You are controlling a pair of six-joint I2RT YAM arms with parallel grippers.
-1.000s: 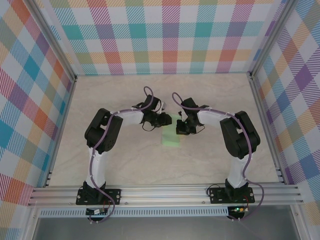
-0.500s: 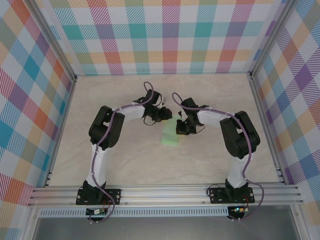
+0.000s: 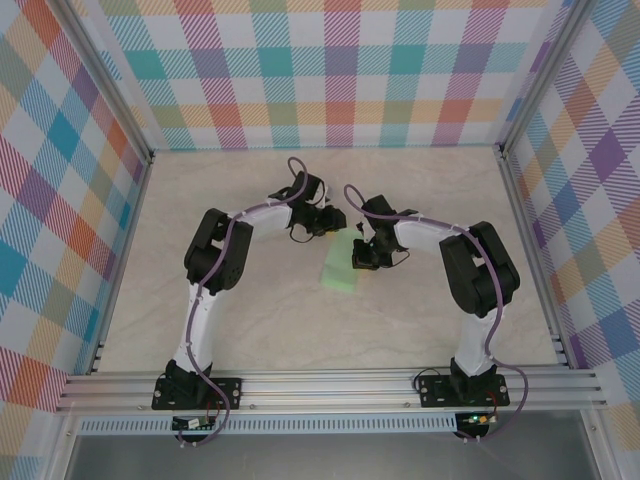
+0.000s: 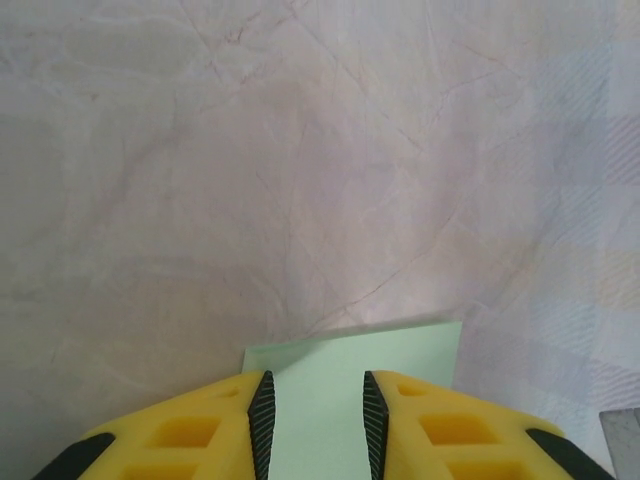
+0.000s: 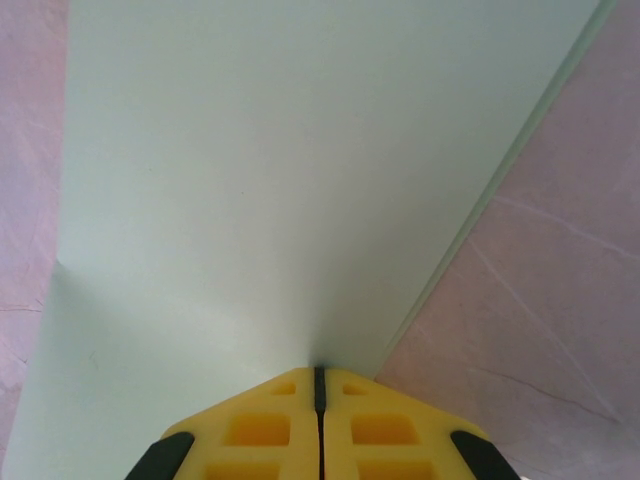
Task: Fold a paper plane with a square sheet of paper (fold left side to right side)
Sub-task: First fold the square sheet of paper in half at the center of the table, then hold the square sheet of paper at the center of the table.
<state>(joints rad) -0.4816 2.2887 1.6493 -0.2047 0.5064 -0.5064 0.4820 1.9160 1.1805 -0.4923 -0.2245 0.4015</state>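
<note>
The plaid walls [image 3: 340, 70] box in a pale, marbled worktop [image 3: 270, 325] that looks smooth, so thin paper lying flat on it gives little to catch. The square sheet of paper [image 3: 343, 275] lies near the worktop's middle, between the two arms, and its layered edge suggests it is already doubled. It is likely light, limp and easily creased or torn, and best pinched at an edge or corner. The right gripper [image 5: 319, 385] is closed on one edge, holding it raised. The left gripper [image 4: 314, 400] has its jaws apart over the sheet's other end.
</note>
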